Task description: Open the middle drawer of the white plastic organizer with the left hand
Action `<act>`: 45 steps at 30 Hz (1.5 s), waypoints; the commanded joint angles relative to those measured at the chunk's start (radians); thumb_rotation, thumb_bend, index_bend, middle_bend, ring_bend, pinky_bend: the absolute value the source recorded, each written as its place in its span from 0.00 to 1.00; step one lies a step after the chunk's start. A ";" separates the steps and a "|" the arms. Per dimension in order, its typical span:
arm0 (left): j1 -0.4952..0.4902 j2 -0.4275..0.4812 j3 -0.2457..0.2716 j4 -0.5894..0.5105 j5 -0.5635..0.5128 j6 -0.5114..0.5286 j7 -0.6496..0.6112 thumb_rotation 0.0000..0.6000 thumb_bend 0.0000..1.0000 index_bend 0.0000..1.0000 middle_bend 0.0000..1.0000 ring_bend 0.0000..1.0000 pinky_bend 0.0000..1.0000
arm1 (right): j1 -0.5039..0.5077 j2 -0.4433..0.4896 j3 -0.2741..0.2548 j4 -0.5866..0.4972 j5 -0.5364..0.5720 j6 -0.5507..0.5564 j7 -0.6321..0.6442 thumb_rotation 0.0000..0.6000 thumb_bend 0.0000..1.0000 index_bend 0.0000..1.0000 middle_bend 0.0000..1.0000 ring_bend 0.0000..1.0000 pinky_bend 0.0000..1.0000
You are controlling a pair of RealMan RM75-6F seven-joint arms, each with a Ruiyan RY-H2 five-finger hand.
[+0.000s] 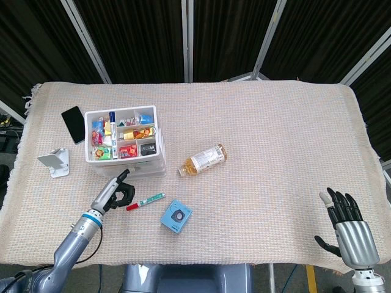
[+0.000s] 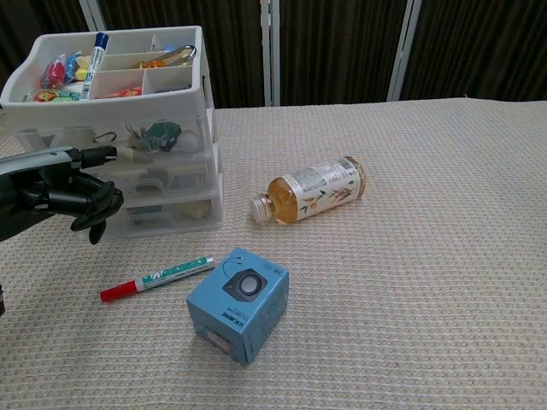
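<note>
The white plastic organizer (image 1: 157,146) (image 2: 202,128) stands at the left of the table, with three drawers under an open top tray of small items. My left hand (image 1: 116,194) (image 2: 60,192) is just in front of it, most fingers curled in. One straight finger (image 2: 90,155) reaches the front of the organizer at the upper edge of the middle drawer (image 2: 162,175). I cannot tell whether it hooks the drawer. The drawer front looks level with the others. My right hand (image 1: 347,231) hangs open above the table's near right corner, holding nothing.
A red-capped marker (image 1: 145,201) (image 2: 156,278) lies right beside my left hand. A blue box (image 1: 176,215) (image 2: 238,303) sits near it, and a bottle (image 1: 203,159) (image 2: 312,190) lies on its side right of the organizer. A black phone (image 1: 73,124) and a white stand (image 1: 54,163) are at the far left.
</note>
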 commanded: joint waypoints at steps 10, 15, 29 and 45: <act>0.035 0.026 0.044 0.014 0.089 0.022 -0.071 1.00 0.78 0.26 0.78 0.79 0.61 | 0.000 -0.003 -0.001 0.000 0.000 -0.002 -0.008 1.00 0.02 0.00 0.00 0.00 0.00; 0.058 0.037 0.074 0.007 0.156 0.061 -0.084 1.00 0.78 0.26 0.78 0.79 0.62 | -0.001 -0.003 -0.001 0.000 0.001 -0.002 -0.009 1.00 0.02 0.00 0.00 0.00 0.00; 0.170 0.059 0.135 0.003 0.379 0.390 0.384 1.00 0.78 0.16 0.78 0.79 0.62 | -0.002 -0.009 -0.003 0.000 -0.003 -0.001 -0.025 1.00 0.02 0.00 0.00 0.00 0.00; 0.132 0.131 0.063 -0.112 0.213 0.343 0.619 1.00 0.78 0.22 0.78 0.79 0.62 | -0.002 -0.009 -0.004 -0.003 0.003 -0.008 -0.031 1.00 0.02 0.00 0.00 0.00 0.00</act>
